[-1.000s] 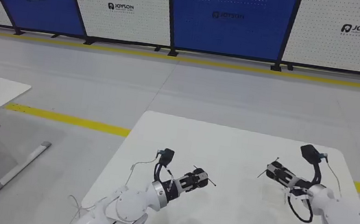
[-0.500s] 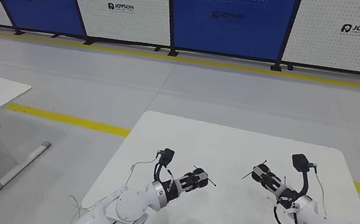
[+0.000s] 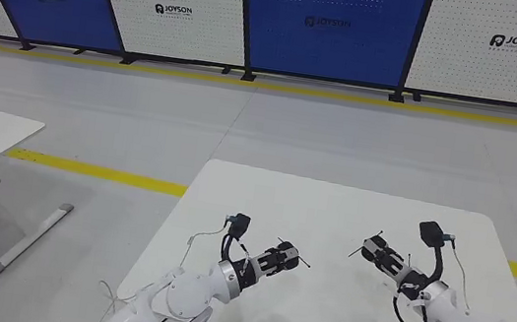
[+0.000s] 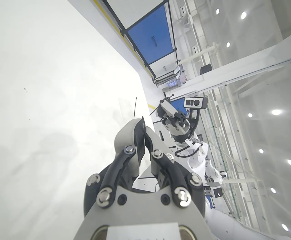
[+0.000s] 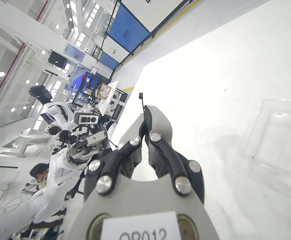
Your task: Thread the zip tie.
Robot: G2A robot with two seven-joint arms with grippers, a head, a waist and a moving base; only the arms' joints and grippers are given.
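Not much of the threading looks done from where I stand; the two ends have yet to meet.

Over the left side of the table [image 3: 332, 201], the left gripper [image 4: 143, 124] hangs just above the surface with its jaws pressed tight together. They pinch a thin black tie, the left tie [image 4: 135, 106], whose free length pokes straight out past the fingertips and ends in a small knob. It points across towards the other arm.

To the right, with a stretch of bare table between them, the right gripper [image 5: 145, 111] faces back at it. Its jaws are squeezed closed too, on the right tie [image 5: 140, 95], and that tie's square head stands just beyond the fingertips. The two ties are well apart, with nothing joining them, so no tip has gone through a head. I cannot tell whether the left tie's knob is a head or only a tip.

What is left, I would say, is nearly the whole job: bring the grippers together, line a tip up with the slot in a head, and push it through.

Near the right gripper a clear tray [image 5: 270, 136] lies flat on the table. All I can make out in it is a tiny dark speck, too small to name.
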